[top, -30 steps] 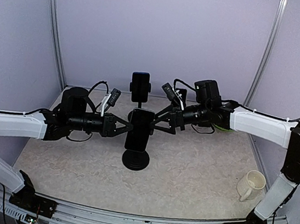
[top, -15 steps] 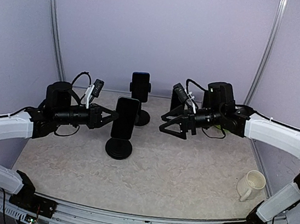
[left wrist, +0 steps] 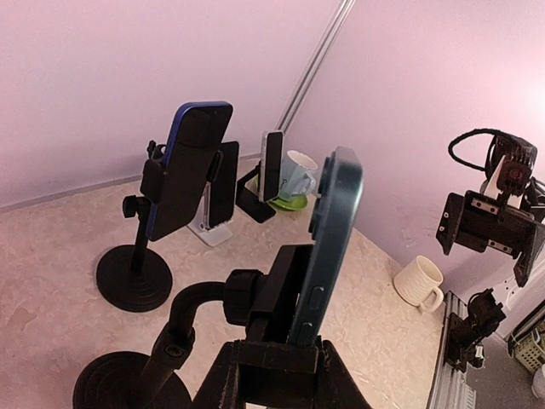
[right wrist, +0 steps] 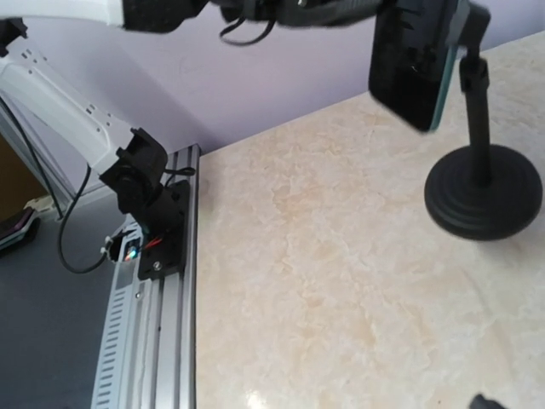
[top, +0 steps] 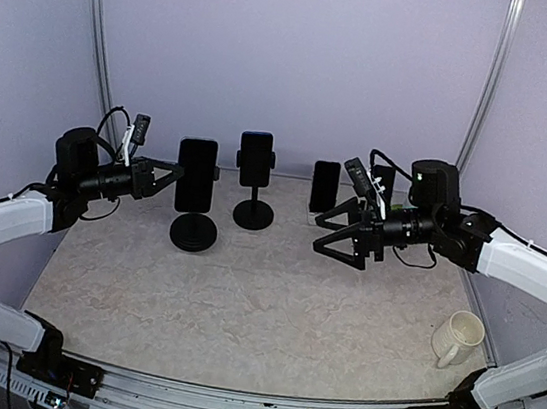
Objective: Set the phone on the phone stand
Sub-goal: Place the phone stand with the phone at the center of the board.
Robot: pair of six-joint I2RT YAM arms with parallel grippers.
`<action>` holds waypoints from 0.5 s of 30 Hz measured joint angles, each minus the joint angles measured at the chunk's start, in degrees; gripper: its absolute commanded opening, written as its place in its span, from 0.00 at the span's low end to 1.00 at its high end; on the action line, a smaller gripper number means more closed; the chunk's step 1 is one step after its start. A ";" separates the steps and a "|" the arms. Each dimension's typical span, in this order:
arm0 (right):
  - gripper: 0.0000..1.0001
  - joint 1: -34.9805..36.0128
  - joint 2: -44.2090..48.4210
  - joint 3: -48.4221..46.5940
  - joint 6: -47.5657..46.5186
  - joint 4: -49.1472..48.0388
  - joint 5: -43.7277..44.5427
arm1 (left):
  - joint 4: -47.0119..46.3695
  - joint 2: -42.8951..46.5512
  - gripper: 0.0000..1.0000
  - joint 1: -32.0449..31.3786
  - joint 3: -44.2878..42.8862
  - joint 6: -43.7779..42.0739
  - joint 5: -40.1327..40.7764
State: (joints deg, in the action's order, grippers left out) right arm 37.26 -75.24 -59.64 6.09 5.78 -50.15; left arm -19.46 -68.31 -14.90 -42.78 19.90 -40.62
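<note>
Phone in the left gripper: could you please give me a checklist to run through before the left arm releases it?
1. The phone sits upright in its stand's cradle: ok.
2. Its stand base lies flat on the table: not yet, it is tilted.
3. The left gripper is shut on the phone at the cradle: ok.
4. The right gripper is open and well apart from the stand: ok.
5. There is a gap to the middle phone on its own stand: ok, not touching.
6. The cradle clamps the phone tightly: cannot tell.
</note>
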 measured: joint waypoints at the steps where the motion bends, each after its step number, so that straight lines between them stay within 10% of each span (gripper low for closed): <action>1: 1.00 -0.02 0.74 0.70 -0.02 -0.02 0.20 | -0.57 -0.79 0.00 1.07 -0.70 0.15 -1.31; 15: 1.00 -0.04 13.03 11.43 0.98 -0.04 1.46 | -8.74 -12.02 0.00 10.86 -5.33 1.84 -9.75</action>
State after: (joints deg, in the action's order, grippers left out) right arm 37.21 -62.22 -48.21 7.07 5.74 -48.69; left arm -28.21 -80.34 -4.03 -48.12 21.74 -50.37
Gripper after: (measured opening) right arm 0.998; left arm 0.207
